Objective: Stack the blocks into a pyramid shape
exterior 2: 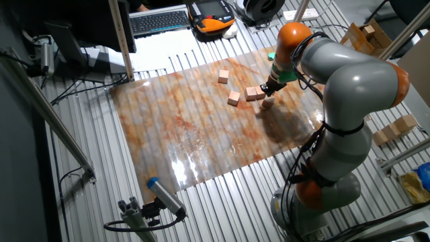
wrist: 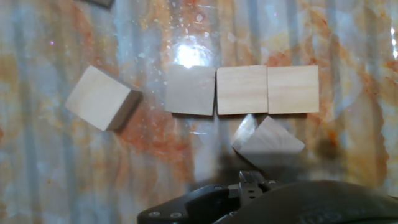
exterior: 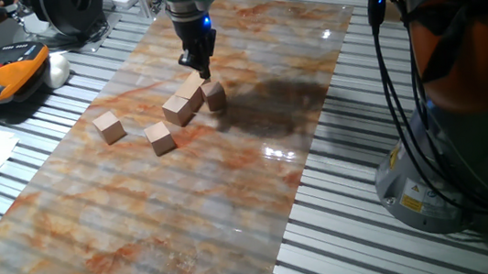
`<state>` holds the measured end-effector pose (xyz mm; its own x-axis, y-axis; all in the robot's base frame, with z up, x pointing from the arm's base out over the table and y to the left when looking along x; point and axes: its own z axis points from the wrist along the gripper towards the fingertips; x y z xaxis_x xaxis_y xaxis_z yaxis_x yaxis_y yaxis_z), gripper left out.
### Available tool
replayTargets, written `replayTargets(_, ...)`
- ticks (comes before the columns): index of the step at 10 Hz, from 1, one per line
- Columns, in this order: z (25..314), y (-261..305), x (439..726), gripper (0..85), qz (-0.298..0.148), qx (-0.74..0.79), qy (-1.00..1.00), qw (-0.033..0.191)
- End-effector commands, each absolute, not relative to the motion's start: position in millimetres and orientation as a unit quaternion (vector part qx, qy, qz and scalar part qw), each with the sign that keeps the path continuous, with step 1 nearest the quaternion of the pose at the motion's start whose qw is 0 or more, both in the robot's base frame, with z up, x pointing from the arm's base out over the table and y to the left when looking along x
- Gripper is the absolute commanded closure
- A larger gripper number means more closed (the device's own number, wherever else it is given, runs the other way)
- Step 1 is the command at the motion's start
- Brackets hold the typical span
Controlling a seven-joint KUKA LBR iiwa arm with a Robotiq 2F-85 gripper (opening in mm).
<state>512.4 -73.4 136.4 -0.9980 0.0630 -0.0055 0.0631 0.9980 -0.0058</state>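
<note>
Hand view: you are looking at 3 blocks (wrist: 242, 90) forming a row.
Gripper (exterior: 202, 66): fingers are shut.
Risk: you are risking nudging the tilted block (wrist: 267, 142) into the row.

The arm (exterior 2: 349, 87) rose from its base at the table's edge, bent over at a grey and orange elbow, and reached down toward the table. Its wrist pointed straight down, a blue light lit on it. The gripper (exterior: 203, 68) hung some way above the surface. Its dark fingers (exterior: 200, 61) looked drawn close together, holding nothing; the hand view showed only the housing's edge.
</note>
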Motion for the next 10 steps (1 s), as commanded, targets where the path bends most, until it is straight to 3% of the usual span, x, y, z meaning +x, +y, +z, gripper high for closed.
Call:
replayTargets(1, 137, -74, 513, 85.0, -0.005, 0.033, 0.999, 0.002)
replayTargets(7, 139, -65, 524, 85.0, -0.024, 0.079, 0.996, -0.021)
replayTargets(10, 140, -70, 521, 85.0, -0.036, 0.081, 0.996, -0.015)
